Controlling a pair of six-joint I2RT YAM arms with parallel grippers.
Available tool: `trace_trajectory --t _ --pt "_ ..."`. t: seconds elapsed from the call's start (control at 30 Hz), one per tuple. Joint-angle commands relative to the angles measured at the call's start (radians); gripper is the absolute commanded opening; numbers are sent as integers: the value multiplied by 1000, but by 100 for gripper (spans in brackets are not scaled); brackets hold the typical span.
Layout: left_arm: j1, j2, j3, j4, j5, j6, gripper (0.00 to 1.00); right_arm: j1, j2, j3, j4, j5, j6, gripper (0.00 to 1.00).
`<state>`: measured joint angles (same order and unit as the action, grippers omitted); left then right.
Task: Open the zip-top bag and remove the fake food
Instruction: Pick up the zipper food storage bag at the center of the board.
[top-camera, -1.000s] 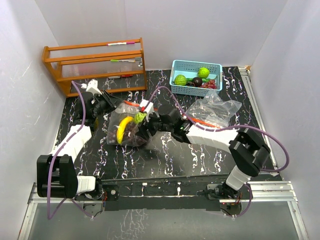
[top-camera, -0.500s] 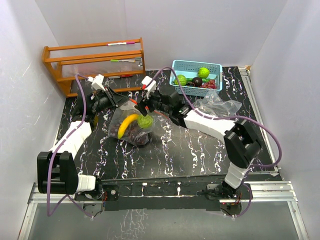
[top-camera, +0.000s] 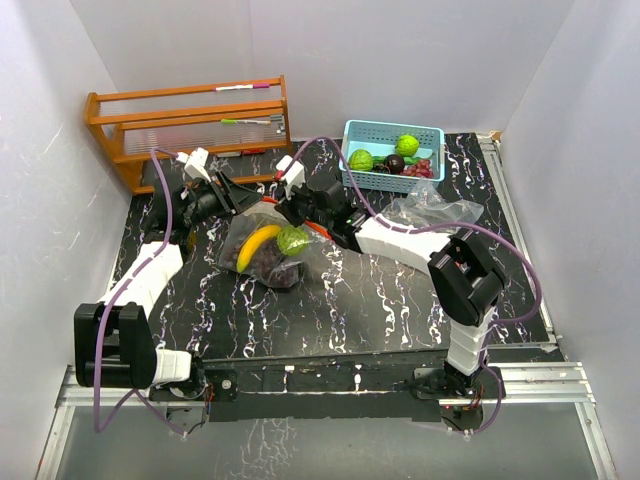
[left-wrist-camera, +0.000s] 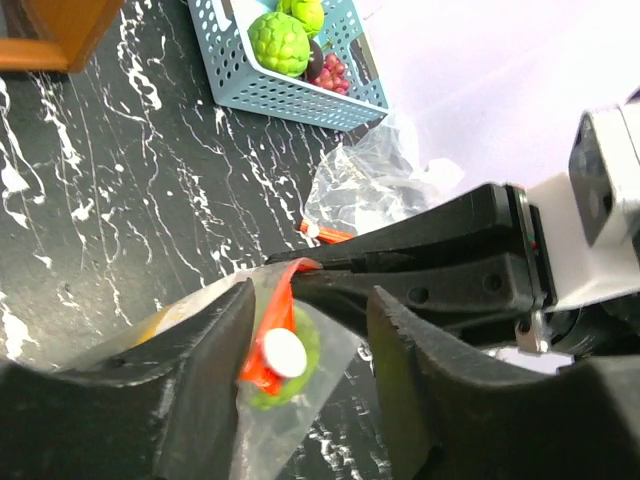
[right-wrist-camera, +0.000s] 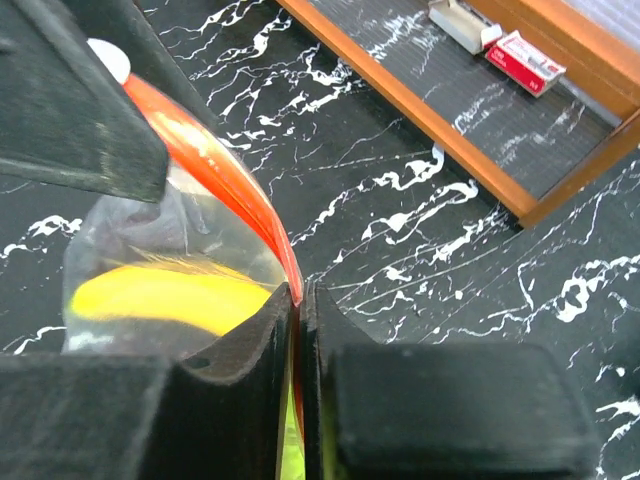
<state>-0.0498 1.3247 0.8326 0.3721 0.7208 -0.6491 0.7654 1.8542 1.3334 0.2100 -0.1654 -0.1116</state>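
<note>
**Moved farther out and being shut: right gripper (top-camera: 286, 207) on the red zip strip (right-wrist-camera: 228, 168)**

Both arms are being stretched from the near edge over the table (top-camera: 350, 305). Right fingers (right-wrist-camera: 262, 330) are being pressed together on the zip-top bag (top-camera: 299, 268). Fingers of the left gripper (left-wrist-camera: 312, 300) are being held apart around that strip, wider than earlier. Inside the bag, a banana (top-camera: 257, 246), lime-green ball (top-camera: 293, 240) and grapes (top-camera: 268, 266) are being carried. Beyond are lying a crumpled clear bag (top-camera: 432, 214), light-blue basket (top-camera: 392, 183) and wooden rack (top-camera: 190, 126).

The banana (top-camera: 257, 246) lies in the bag (top-camera: 228, 262), basket (top-camera: 385, 181) behind it.
</note>
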Motion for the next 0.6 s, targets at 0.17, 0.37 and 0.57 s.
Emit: trace_trajectory --t 0.17,0.37,0.57 --pt "-3 -52 -16 144 -8 -29 64 -121 -102 7 11 -182 201 8" --pt "-3 -63 -76 226 -31 -52 63 -201 -151 -36 50 -346 301 8" --pt "-3 -66 -129 283 -103 -32 52 -234 -144 -58 119 -485 371 8"
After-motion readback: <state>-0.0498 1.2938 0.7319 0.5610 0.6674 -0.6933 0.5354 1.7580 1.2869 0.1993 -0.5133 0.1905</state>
